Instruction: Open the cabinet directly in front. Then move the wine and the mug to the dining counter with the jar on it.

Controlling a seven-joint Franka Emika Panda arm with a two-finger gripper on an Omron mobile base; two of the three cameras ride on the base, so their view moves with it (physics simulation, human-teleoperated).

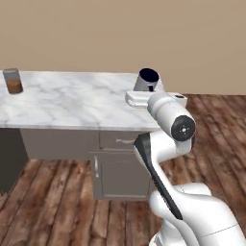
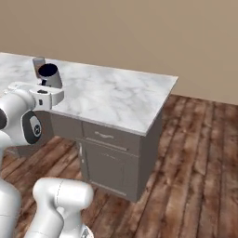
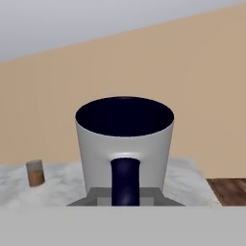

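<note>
Beige wall behind, wood-plank floor, and the long white grey-veined marble dining counter (image 1: 72, 103) over dark drawers right in front of the base. The small clear glass jar with brown contents (image 1: 13, 80) stands at the far left end of the top. No wine bottle on the top as far as I can see.

The white arm's two-finger gripper (image 3: 125, 199) is clamped shut on the dark handle of the small grey-white mug with the navy inside (image 3: 125, 144). In the left base view that mug (image 1: 147, 80) sits at the hand, over the right part of the marble, mouth tipped a bit toward the cameras. Its base isn't resting on the top yet.

My read: the mug is still being carried, as the base drives up to the counter. To set it down well after that:
- level the wrist first, so the base meets the marble flat, not on an edge;
- lower straight down, no sideways drag;
- stay well in from the counter's front and right edges;
- open the jaws only once the mug rests on the top, then back off along the handle line so the fingers don't hook it.

Risk: releasing while tilted could topple or roll it.
</note>
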